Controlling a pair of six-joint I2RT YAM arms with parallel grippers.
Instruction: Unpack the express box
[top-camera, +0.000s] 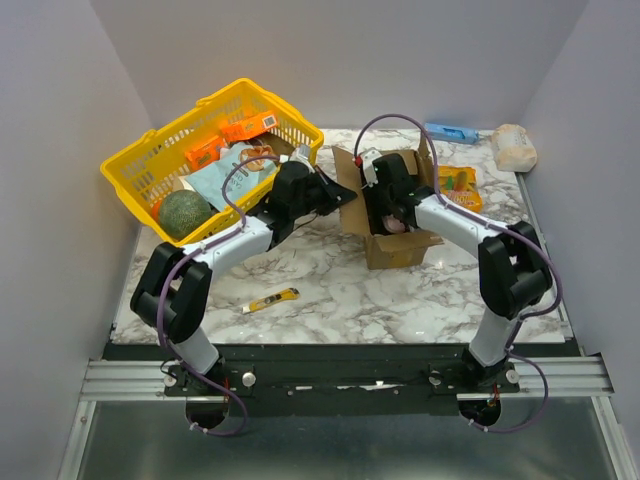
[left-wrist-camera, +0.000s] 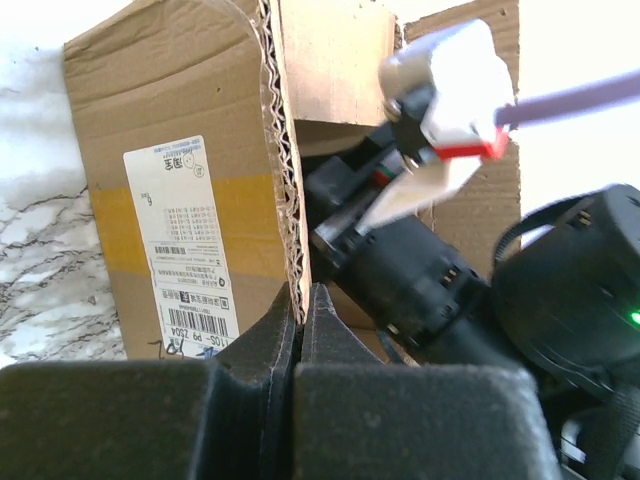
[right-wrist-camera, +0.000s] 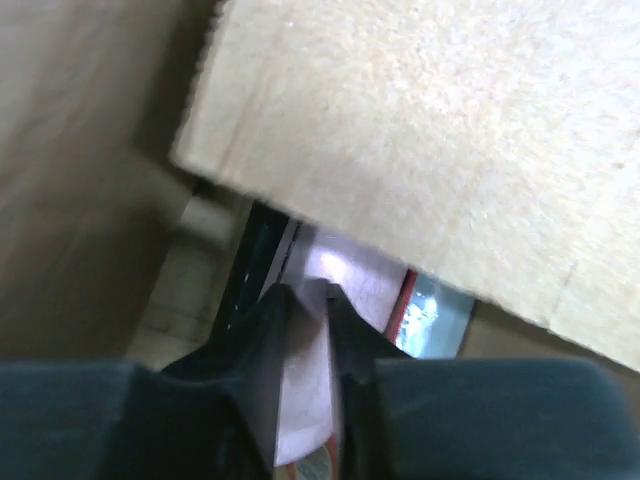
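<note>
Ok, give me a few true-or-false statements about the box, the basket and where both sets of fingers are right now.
1. The left fingers are clamped on a flap edge of the express box. True.
2. The right fingers hang over the basket. False: they are down inside the express box.
3. A yellow utility knife lies on the table, between the box and the arm bases. True.
4. The green melon sits in the express box. False: it is in the yellow basket.

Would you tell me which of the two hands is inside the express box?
The right hand, down inside the express box; the left hand pinches its edge from outside.
</note>
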